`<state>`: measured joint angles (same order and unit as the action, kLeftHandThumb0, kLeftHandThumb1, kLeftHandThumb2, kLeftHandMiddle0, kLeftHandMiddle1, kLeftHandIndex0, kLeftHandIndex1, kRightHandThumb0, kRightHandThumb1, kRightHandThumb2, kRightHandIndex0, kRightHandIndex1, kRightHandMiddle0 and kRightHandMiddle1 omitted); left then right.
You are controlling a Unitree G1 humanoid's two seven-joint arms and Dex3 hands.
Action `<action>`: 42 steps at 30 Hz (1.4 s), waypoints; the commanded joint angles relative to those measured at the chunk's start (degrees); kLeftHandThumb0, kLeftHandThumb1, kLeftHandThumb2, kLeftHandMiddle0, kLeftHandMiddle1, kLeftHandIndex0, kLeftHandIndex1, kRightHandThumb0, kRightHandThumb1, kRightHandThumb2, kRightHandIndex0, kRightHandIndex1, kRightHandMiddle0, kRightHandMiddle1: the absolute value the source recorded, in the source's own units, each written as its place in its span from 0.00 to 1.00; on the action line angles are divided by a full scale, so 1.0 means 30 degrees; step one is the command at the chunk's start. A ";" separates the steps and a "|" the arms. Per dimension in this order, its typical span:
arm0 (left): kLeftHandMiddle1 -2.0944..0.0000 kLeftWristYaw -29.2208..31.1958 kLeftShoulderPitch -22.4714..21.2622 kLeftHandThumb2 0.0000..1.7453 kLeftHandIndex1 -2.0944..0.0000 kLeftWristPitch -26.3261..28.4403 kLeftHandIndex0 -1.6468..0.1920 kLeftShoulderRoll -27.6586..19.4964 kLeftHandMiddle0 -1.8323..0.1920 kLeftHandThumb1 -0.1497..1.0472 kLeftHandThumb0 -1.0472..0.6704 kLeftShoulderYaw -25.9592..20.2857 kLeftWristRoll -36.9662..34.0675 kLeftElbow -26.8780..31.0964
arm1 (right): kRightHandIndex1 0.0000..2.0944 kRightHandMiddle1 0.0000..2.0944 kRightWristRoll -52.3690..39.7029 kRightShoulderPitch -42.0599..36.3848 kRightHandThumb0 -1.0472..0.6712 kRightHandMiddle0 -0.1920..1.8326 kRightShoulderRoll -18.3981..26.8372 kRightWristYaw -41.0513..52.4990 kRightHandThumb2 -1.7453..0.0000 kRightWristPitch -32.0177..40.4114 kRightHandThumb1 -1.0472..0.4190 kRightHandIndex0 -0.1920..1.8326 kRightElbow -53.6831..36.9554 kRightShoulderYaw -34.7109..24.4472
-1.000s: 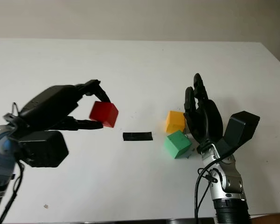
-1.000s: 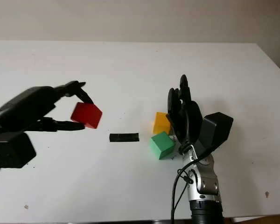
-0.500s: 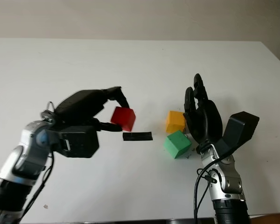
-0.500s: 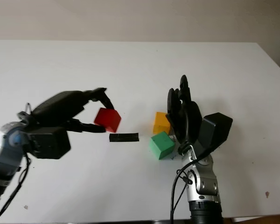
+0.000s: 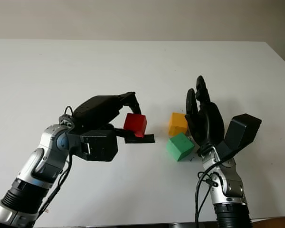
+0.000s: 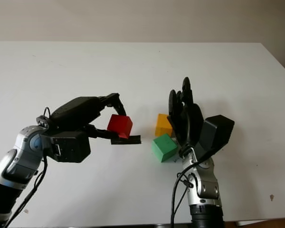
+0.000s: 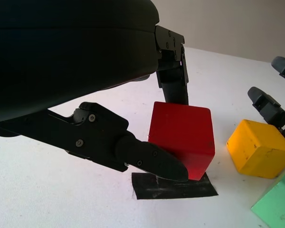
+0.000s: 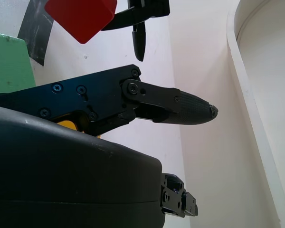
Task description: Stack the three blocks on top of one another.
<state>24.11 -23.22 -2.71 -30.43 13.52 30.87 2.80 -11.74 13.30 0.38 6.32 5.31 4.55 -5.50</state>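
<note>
- The left hand point(image 5: 126, 118) has its fingers closed on the red block point(image 5: 135, 124) and holds it just above the black tape mark point(image 5: 141, 138) on the white table point(image 5: 133, 66). In the left wrist view the block looks to hang a little clear of the tape, tilted slightly, though I cannot be sure its lower edge is off the surface.
- One finger point(image 7: 173, 71) presses on the far top edge of the block, and another point(image 7: 147, 159) runs across its near lower face. So the block is pinched between them, with its right-hand face and its top bare.
- The yellow block point(image 5: 178, 123) and the green block point(image 5: 180, 147) sit on the table to the right of the tape, close together, the green one nearer the robot. Neither has anything on top of it.
- The right hand point(image 5: 204, 118) points level, away from the robot, just beside those two blocks, open and holding nothing.
- If the red one is meant as the base, I would say the job now is to bring it down flat and square onto the tape, levelling the tilt first, since a crooked base will spoil the stack.
- The lower finger lies against the block's near face, so it should let go gently, only once the block bears on the table, and draw away sideways without nudging it.
</note>
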 commanded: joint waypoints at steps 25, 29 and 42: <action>0.97 0.0364 -0.0855 0.07 0.16 -0.0377 0.80 0.0284 0.80 1.00 0.34 0.0620 0.0013 -0.1800 | 0.00 0.00 -0.0155 0.0004 0.26 0.00 0.0027 -0.0010 0.68 0.0039 0.00 0.00 -0.0386 -0.0052; 0.97 0.0459 -0.0973 0.08 0.16 -0.0259 0.81 0.0495 0.81 1.00 0.33 0.0690 -0.0098 -0.2041 | 0.00 0.00 -0.0149 0.0015 0.26 0.00 0.0076 0.0026 0.68 0.0036 0.00 0.00 -0.0348 -0.0064; 0.98 0.1823 -0.1161 0.04 0.40 0.0644 0.87 0.0486 0.87 0.98 0.26 0.1037 -0.0032 -0.1685 | 0.00 0.00 -0.0075 -0.0049 0.26 0.00 0.0003 -0.0136 0.68 0.0079 0.00 0.00 -0.0449 -0.0018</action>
<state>29.02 -26.13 -1.08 -28.76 15.91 30.70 -3.35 -11.85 13.29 0.39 6.04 5.39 4.41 -5.46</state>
